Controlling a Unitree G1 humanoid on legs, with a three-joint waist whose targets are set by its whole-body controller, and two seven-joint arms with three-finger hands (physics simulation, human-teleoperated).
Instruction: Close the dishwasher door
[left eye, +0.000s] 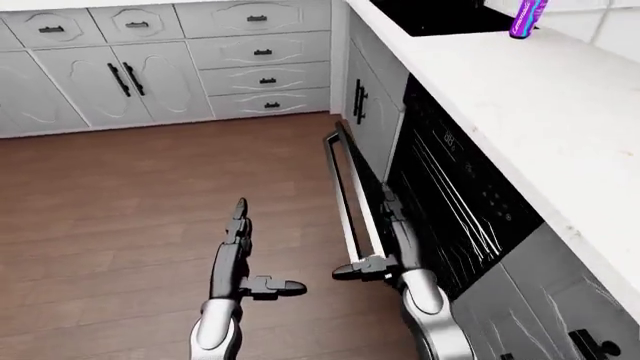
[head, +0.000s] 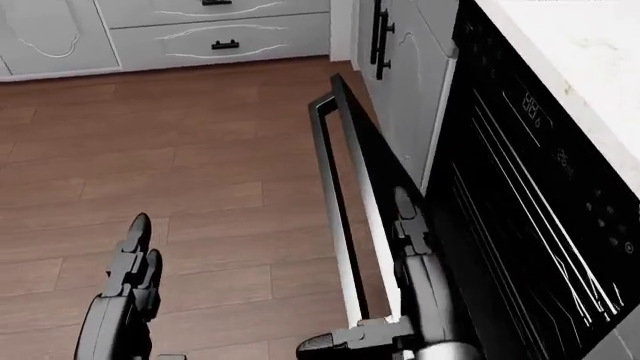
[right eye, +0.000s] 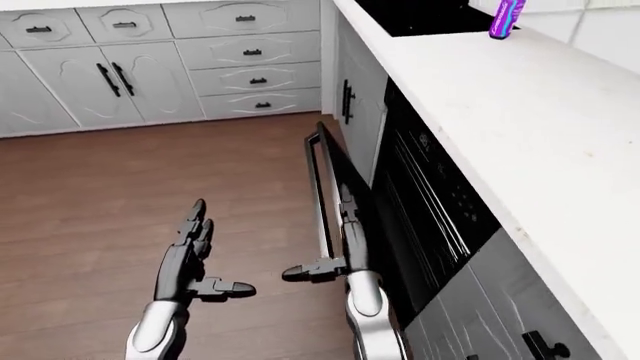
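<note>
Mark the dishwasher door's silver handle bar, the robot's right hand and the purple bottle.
silver handle bar (head: 328, 187), head view, mid-length of the bar.
right hand (head: 412, 234), head view, middle of the hand.
purple bottle (left eye: 527, 16), left-eye view, bottle body.

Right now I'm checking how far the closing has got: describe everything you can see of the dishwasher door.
The dishwasher door is a dark panel with a pale edge and a long silver bar handle on its outer face. It stands partly open, tilted out from the black interior with wire racks, below the white countertop. The right hand lies flat along the door's edge with fingers extended; the left hand hangs free over the wood floor.
</note>
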